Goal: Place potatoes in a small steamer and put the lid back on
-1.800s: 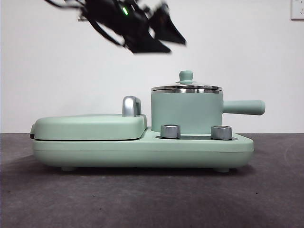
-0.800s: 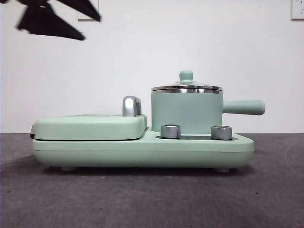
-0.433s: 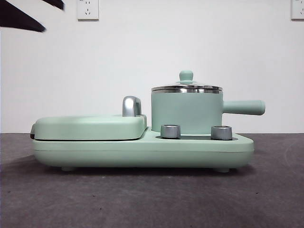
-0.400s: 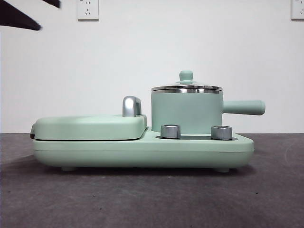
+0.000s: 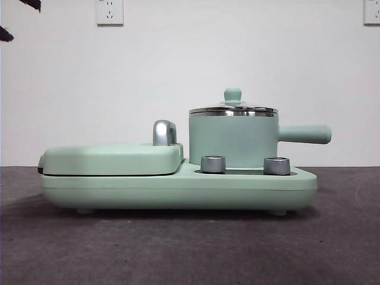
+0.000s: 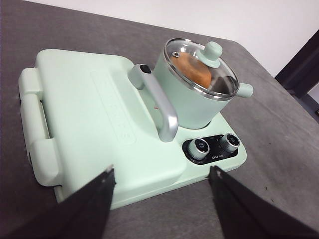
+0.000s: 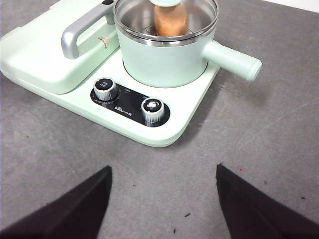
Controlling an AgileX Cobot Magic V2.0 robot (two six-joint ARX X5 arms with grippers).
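The small steamer (image 5: 233,139) stands on the right half of a mint-green appliance, its handle (image 5: 306,134) pointing right. The glass lid (image 5: 233,110) sits flat on its steel rim, knob (image 5: 233,95) up. Through the glass the orange-brown potato (image 6: 192,69) shows inside the pot (image 6: 187,97); it also shows in the right wrist view (image 7: 171,20). My left gripper (image 6: 162,174) hangs open and empty, high over the near side of the appliance. My right gripper (image 7: 163,172) is open and empty above bare table, short of the steamer (image 7: 169,57).
The closed flat griddle cover (image 5: 113,157) with its chrome handle (image 5: 164,132) fills the appliance's left half. Two steel dials (image 5: 213,164) (image 5: 276,165) sit in front of the pot. A black arm tip (image 5: 6,34) shows at the top left corner. Dark table (image 5: 190,249) surrounds the appliance.
The dark arm that hung above the griddle has drawn up and away to the left, leaving only a tip at the corner. Steamer, lid and appliance have not moved.
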